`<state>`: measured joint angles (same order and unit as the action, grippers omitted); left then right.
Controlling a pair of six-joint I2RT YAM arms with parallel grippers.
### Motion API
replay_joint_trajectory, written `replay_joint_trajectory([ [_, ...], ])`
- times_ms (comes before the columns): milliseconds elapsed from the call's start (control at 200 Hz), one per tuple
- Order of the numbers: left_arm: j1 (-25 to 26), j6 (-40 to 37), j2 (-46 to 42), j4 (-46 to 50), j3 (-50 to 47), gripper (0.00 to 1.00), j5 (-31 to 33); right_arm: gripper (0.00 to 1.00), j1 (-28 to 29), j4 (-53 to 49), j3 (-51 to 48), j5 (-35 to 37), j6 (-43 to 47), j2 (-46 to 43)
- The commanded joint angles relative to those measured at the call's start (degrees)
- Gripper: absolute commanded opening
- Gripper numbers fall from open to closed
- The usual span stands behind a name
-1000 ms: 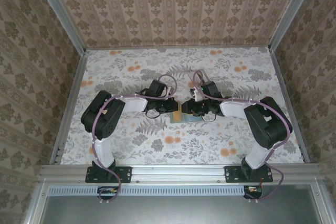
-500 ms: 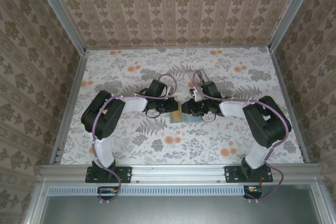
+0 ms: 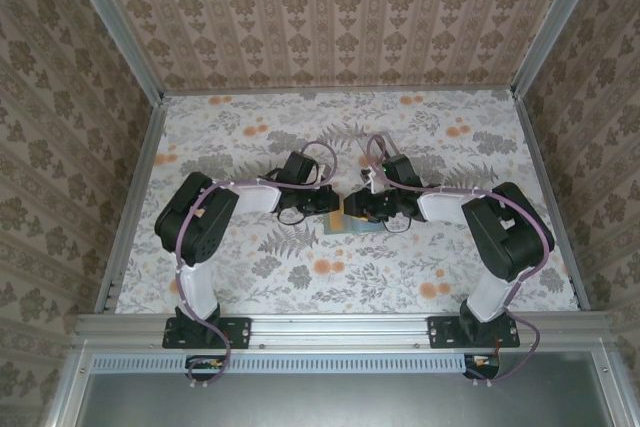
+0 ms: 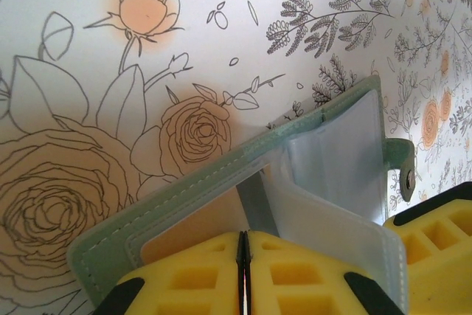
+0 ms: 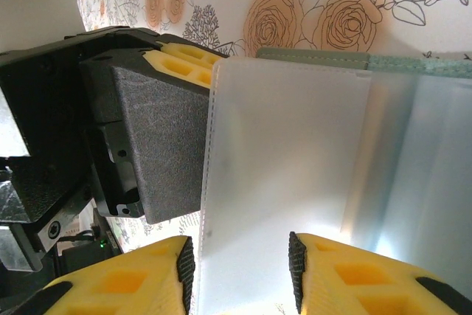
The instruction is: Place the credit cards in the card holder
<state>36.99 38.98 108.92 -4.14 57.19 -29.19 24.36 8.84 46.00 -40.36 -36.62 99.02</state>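
Slippage is the main risk. The left end effector has its yellow pads pressed together on a thin leaf of the card holder, and that slick plastic could pull free if the other arm tugs or pushes sideways. If it let go, the wallet would likely fold shut or slide across the floral worktop, and the pocket mouth would be lost. A second hazard, as I judge it, is the two end effectors themselves. In the overhead view they meet almost nose to nose at the middle of the worktop, the left one reaching in from 9 o'clock and the right from 3 o'clock. A small misjudged move could knock one against the other.

The right end effector has its fingers spread. A clear sleeve of the wallet runs up between them, toward 12 o'clock in its wrist view, and nothing looks clamped. The left end effector sits at 9 to 10 o'clock of that sleeve, touching its edge. From the left wrist, the muted-green cover runs from 8 o'clock up to 2 o'clock, with the snap tab at 3 o'clock. I cannot pick out the credit cards with any certainty.
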Motion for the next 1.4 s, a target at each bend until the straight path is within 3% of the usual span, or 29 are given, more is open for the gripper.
replay_joint_trajectory([
  [0,-0.5,-1.2,1.0,0.9,0.7,0.11,0.1,0.42,-0.1,-0.1,0.9,-0.5,0.1,0.6],
  [125,-0.5,-1.1,1.0,0.9,0.6,0.11,0.1,0.43,0.0,-0.6,1.1,-0.5,0.4,0.9],
  [280,-0.5,-0.9,1.0,0.7,0.7,0.11,0.0,0.51,0.2,-1.9,1.8,-0.2,1.1,0.8],
  [665,-0.4,-0.8,0.6,0.3,0.2,0.11,0.0,0.43,0.7,-3.3,2.8,1.2,0.9,2.0],
  [870,-0.4,-0.7,0.6,0.3,0.2,0.11,0.0,0.5,1.2,-3.3,3.1,1.0,1.0,1.9],
  [1070,-0.5,-0.7,0.6,0.0,0.0,0.11,0.0,0.39,1.3,-4.0,3.2,1.5,1.3,1.8],
  [1395,-0.4,-0.7,0.6,-0.1,-0.4,0.11,0.2,0.43,0.6,-2.2,1.5,1.7,0.5,0.4],
])
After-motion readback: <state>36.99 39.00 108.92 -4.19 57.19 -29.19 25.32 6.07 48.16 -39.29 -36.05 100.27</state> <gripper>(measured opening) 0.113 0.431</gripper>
